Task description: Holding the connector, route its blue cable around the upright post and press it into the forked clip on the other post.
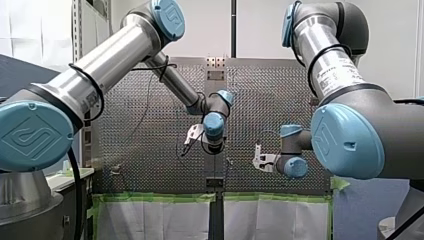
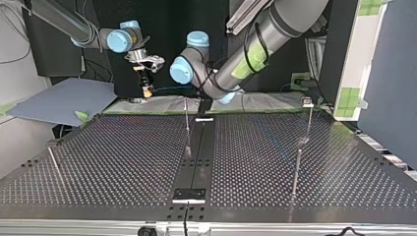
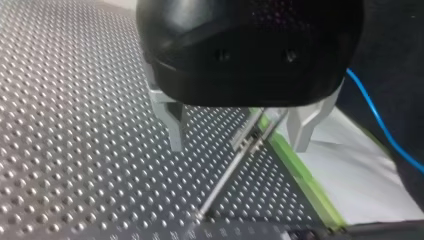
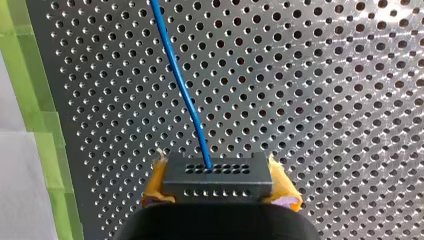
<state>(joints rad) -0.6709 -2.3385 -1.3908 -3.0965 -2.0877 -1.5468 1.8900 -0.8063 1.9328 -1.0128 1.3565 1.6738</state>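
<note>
- The right claw [image 4: 218,186] was clamped on the grey connector [image 4: 217,175], with a yellow pad at each end. The blue cable [image 4: 182,90] left the connector's face and ran out above the perforated tabletop [image 4: 325,100].
- The left claw [image 3: 237,127] was apart and empty, with a slim post [image 3: 225,179] showing between its fingers.
- Judged stage: the connector was held; routing and clipping were not yet done.
- Only the top view showed a capped post [image 2: 307,102] well aside; its fork was too small to confirm.

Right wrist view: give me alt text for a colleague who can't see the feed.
My right pincer clamps a dark grey connector, with rows of small holes, between yellow pads. Its blue cable leaves the connector's face and runs ahead over the perforated table, with a green tape strip and white sheet alongside.
</note>
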